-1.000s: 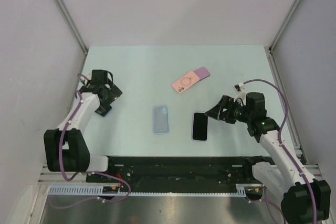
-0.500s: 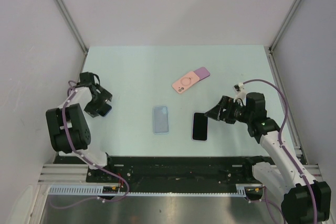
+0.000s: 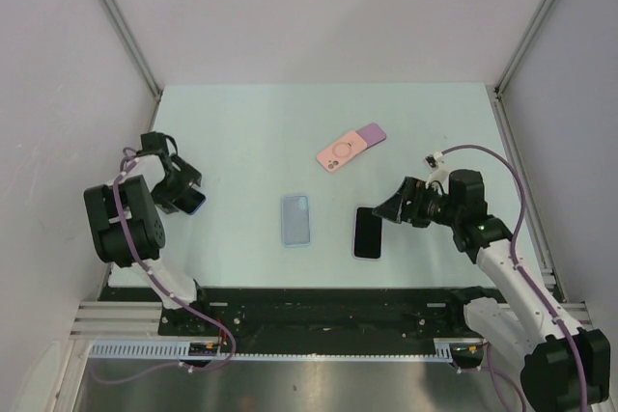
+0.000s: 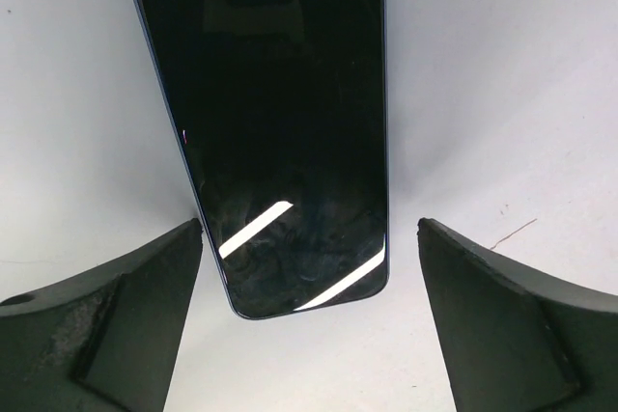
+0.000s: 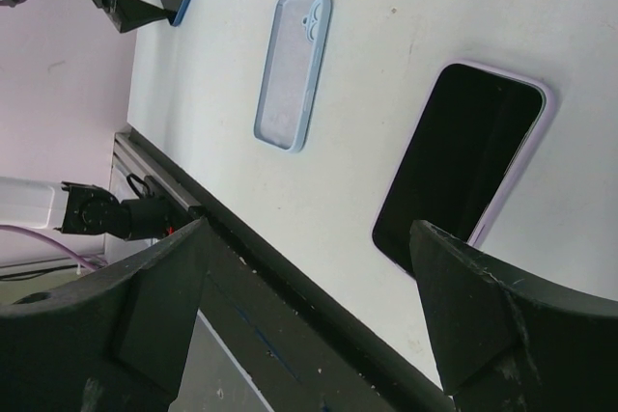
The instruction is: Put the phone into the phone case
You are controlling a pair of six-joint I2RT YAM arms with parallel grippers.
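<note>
A black phone with a dark blue edge (image 4: 275, 113) lies face up at the table's left side (image 3: 197, 203). My left gripper (image 4: 309, 238) is open, low over the phone's near end, one finger on each side and not touching it; it also shows in the top view (image 3: 182, 194). An empty light-blue phone case (image 3: 296, 220) lies in the middle, inside up, also in the right wrist view (image 5: 294, 69). My right gripper (image 3: 388, 209) is open and empty, beside a black phone in a lilac case (image 3: 367, 233).
A pink case with a ring (image 3: 341, 152) overlaps a purple item (image 3: 373, 132) at the back middle. The phone in the lilac case (image 5: 463, 166) lies near the table's front edge, where a black rail (image 3: 328, 308) runs. Grey walls stand on both sides.
The left arm has folded back toward its base and its gripper has come down over the dark blue phone. The right arm has barely moved.
</note>
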